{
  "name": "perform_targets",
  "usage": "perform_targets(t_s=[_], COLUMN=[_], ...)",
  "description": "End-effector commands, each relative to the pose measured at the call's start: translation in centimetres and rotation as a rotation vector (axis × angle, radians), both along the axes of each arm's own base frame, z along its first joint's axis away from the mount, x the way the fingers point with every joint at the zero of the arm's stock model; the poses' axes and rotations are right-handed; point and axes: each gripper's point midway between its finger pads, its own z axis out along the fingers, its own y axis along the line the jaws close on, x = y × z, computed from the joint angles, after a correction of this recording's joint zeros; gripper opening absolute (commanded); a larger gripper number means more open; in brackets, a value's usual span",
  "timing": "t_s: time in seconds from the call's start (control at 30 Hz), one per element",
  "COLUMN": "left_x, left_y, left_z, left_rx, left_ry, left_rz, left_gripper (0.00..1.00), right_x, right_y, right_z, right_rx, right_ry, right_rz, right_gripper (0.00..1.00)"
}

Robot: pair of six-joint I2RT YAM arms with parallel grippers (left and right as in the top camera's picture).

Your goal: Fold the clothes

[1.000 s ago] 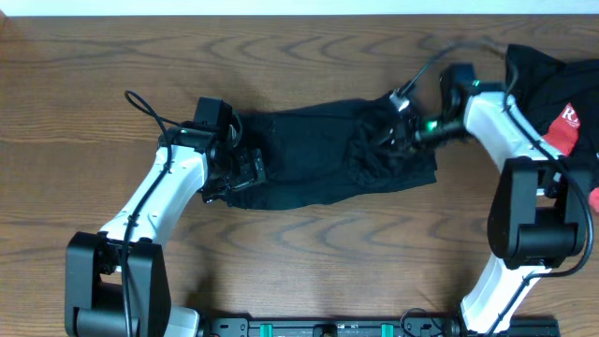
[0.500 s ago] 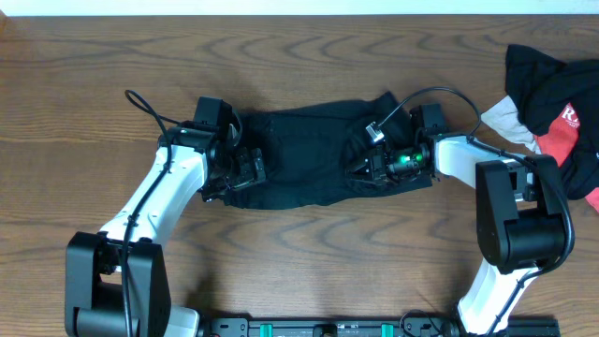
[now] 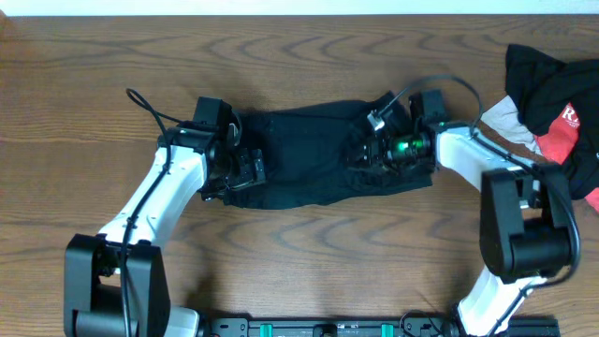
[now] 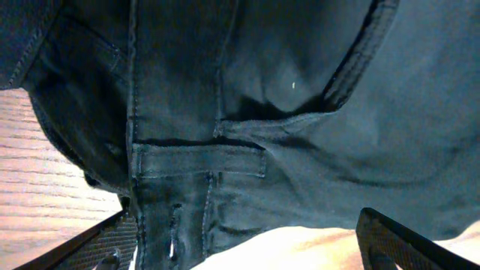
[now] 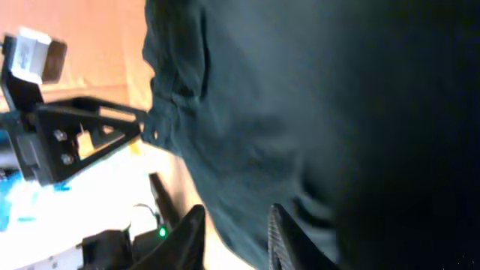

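Seen from overhead, the clothes (image 3: 309,154), a plain black garment, lie in the middle of the wooden bench (image 3: 309,262), between the two arms. The garment's long axis runs left to right across the bench. It is slightly slanted, so the right end sits a little farther from the robot's base than the left end. The right end is bunched and wrinkled, while the middle lies flatter.

The left pincer (image 3: 245,173) is at the left end of the garment and the right pincer (image 3: 370,154) is on the crumpled right end. This view does not show how either pincer's jaws stand. At the far right edge of the bench, well apart from the black garment, lie a black-and-red garment (image 3: 562,103) with white lettering and a small pale cloth (image 3: 505,117).

The left wrist view fills in the detail. Its two fingers (image 4: 401,241) stand wide apart at the bottom corners of the picture and grip nothing. Beyond them are stitched seams, a flat sewn strip and a pocket-like edge, with bare wood at the left.

In the right wrist view, the fingers (image 5: 187,238) stand a little apart with a narrow gap between them. The edge of the dark fabric is just beside them. The garment's right half is lost in shadow.
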Motion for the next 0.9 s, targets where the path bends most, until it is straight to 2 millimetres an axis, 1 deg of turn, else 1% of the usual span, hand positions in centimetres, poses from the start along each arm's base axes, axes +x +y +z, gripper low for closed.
perform_targets(t_s=[0.0, 0.07, 0.13, 0.23, 0.3, 0.33, 0.47, 0.53, 0.6, 0.63, 0.7, 0.77, 0.83, 0.87], left_x=[0.2, 0.2, 0.4, 0.6, 0.9, 1.1, 1.6, 1.8, 2.1, 2.2, 2.7, 3.3, 3.8, 4.0], left_y=[-0.2, -0.2, -0.2, -0.2, -0.2, 0.0, 1.1, 1.6, 2.2, 2.6, 3.5, 3.6, 3.5, 3.6], left_z=[1.2, 1.4, 1.5, 1.6, 1.6, 1.6, 1.4, 1.4, 1.4, 1.4, 1.4, 1.6, 1.8, 1.8], left_rx=[-0.011, -0.012, -0.013, -0.012, -0.011, -0.001, 0.065, 0.093, 0.128, 0.155, 0.208, 0.227, 0.233, 0.236], left_ry=[-0.051, -0.06, -0.068, -0.08, -0.092, -0.1, -0.119, -0.127, -0.139, -0.146, -0.167, -0.202, -0.229, -0.238], left_rz=[-0.036, -0.038, -0.038, -0.036, -0.035, -0.033, -0.017, -0.01, -0.002, 0.004, 0.005, -0.039, -0.073, -0.084], left_gripper=[0.93, 0.94, 0.94, 0.94, 0.94, 0.98, 0.98, 0.98, 0.98, 0.98, 0.98, 0.98, 0.98, 0.98], right_x=[2.0, 2.0, 1.7, 0.8, 0.0, -0.3, -1.1, -1.2, -1.1, -0.9, -0.4, 0.0, 0.3, 0.4], right_y=[-0.4, -0.7, -0.8, -0.7, -0.5, -0.2, 0.5, 0.6, 0.6, 0.5, 0.5, 0.6, 0.7, 0.7], right_z=[3.9, 4.1, 3.3, 1.1, -1.0, -1.9, -5.7, -6.8, -6.8, -6.5, -5.7, -4.5, -2.9, -2.1], right_rx=[-0.072, -0.095, -0.11, -0.121, -0.131, -0.129, -0.141, -0.145, -0.145, -0.143, -0.141, -0.134, -0.129, -0.126], right_ry=[-0.128, -0.131, -0.104, -0.056, -0.002, 0.022, 0.096, 0.111, 0.108, 0.1, 0.075, 0.042, 0.009, -0.011], right_rz=[-0.031, -0.041, -0.041, -0.022, -0.009, 0.0, 0.029, 0.032, 0.03, 0.028, 0.025, 0.023, 0.023, 0.025], right_gripper=[0.34, 0.38, 0.39, 0.39, 0.4, 0.39, 0.37, 0.36, 0.36, 0.37, 0.38, 0.4, 0.45, 0.52])
